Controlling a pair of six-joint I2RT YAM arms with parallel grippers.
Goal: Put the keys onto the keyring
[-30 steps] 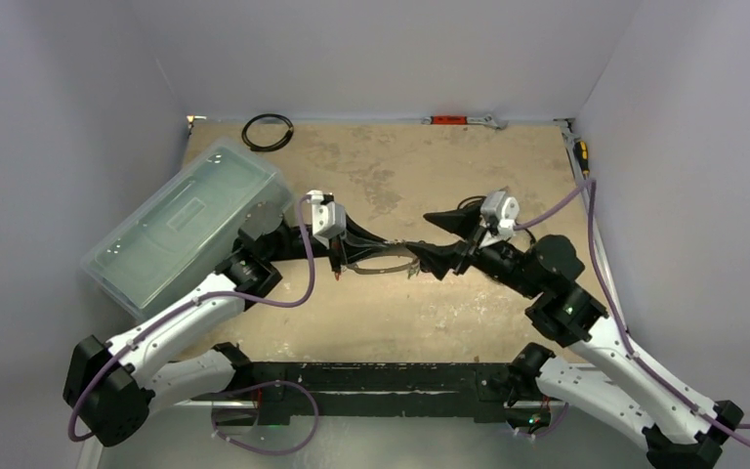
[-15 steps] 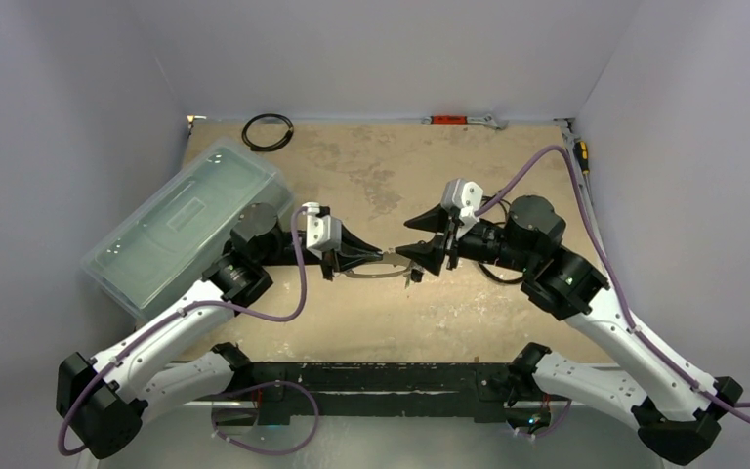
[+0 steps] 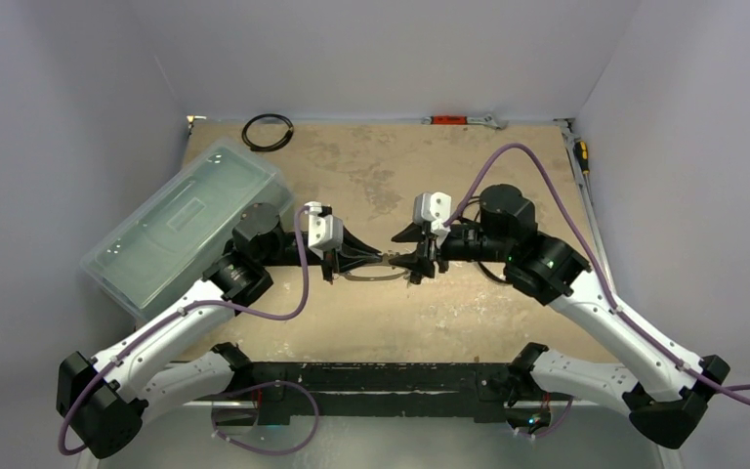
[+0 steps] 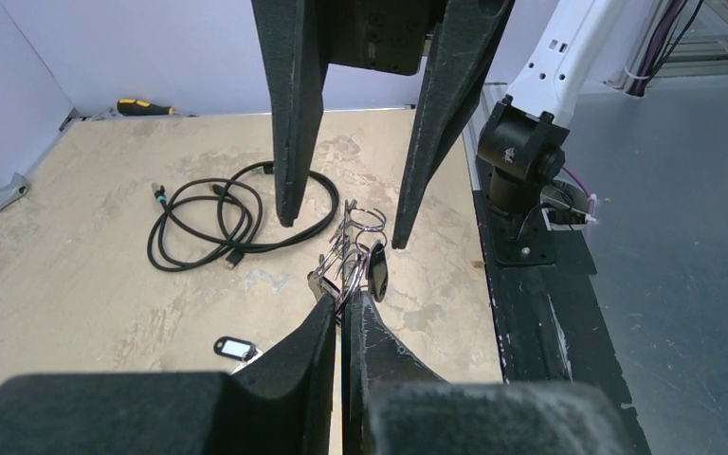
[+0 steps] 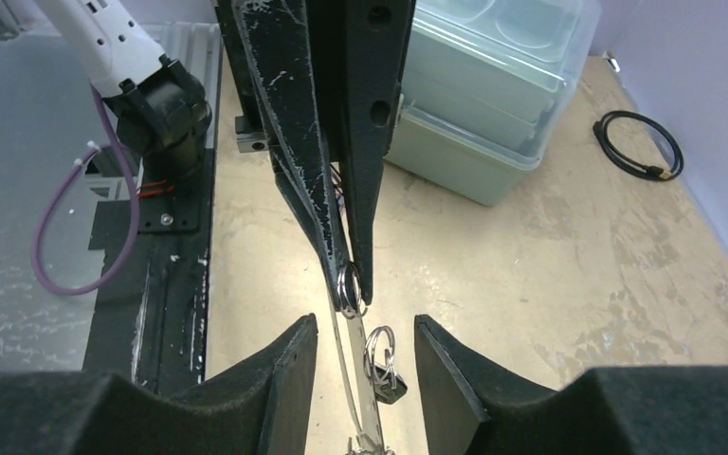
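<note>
A: Arm pose at that moment?
B: Both arms reached in over the middle of the table [image 3: 469, 322], forearms roughly level. The left arm pointed right and the right arm pointed left. Grippers were nose to nose, tips nearly meeting.
A: Left gripper [image 4: 341, 305]?
B: Fingers pressed together, clamped on the keyring [image 5: 354, 398]. The hoop ran from its tips towards the right gripper [image 5: 365, 327] and showed edge-on in both wrist views.
A: Right one?
B: Fingers stood apart, one on each side of the hoop. I saw no contact with it in the right wrist view.
A: Where were the keys?
B: A bunch of keys [image 4: 351, 245] hung on the hoop between the two grippers. One was a black-tagged key [image 4: 376, 269]. They were too tangled to count. The small ring right at the left tips was probably a key's own ring, but I couldn't tell for sure.
A: Anything off the ring?
B: One loose tagged key [image 4: 235, 349] lay on the table below the left fingers.
A: Surroundings?
B: A plastic box [image 3: 186, 230] sat far left, beside the left elbow. A loose black cable [image 4: 227, 220] lay on the table under the right arm. A coiled cable [image 3: 268, 132] sat at the far edge, well apart from both grippers.
</note>
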